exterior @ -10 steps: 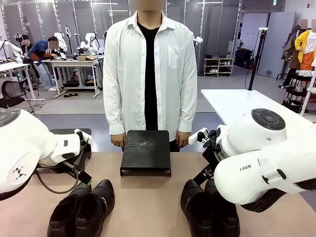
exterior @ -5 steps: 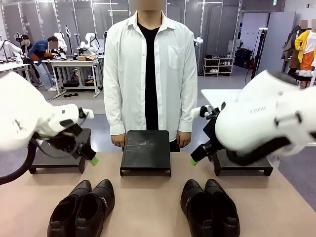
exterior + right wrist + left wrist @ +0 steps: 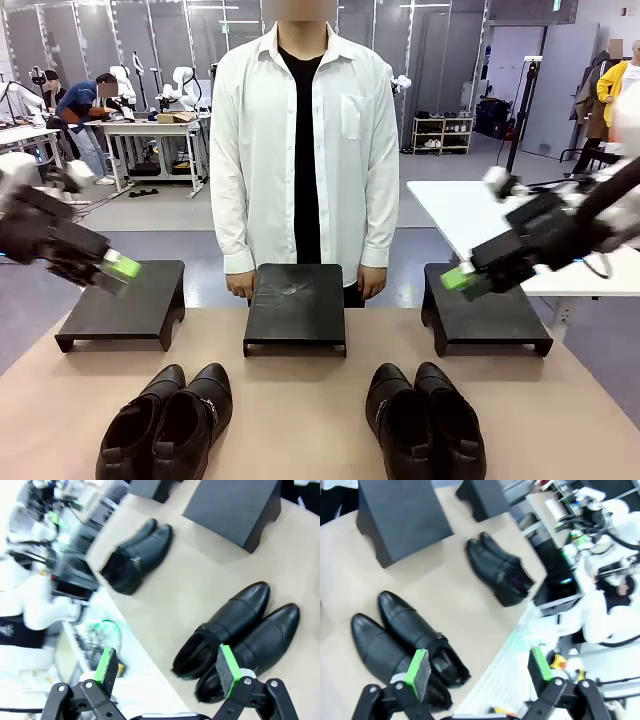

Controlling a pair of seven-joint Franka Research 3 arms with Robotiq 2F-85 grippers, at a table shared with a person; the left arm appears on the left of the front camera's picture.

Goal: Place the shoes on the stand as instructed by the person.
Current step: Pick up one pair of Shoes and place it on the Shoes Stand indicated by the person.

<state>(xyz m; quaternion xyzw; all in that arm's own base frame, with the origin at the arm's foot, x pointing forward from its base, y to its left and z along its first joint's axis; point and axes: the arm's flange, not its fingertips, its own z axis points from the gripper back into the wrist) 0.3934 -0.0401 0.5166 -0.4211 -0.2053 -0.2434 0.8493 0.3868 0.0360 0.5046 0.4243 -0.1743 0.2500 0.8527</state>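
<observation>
Two pairs of glossy black dress shoes sit on a tan table (image 3: 300, 400), toes towards the person (image 3: 305, 150): left pair (image 3: 165, 430) before the left stand (image 3: 120, 308), right pair (image 3: 425, 425) before the right stand (image 3: 495, 320). The person, in a white shirt, stands behind the middle stand (image 3: 296, 300).

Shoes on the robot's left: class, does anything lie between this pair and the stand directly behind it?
Nothing visible on the table does: only tabletop separates the left pair from the left stand.
</observation>
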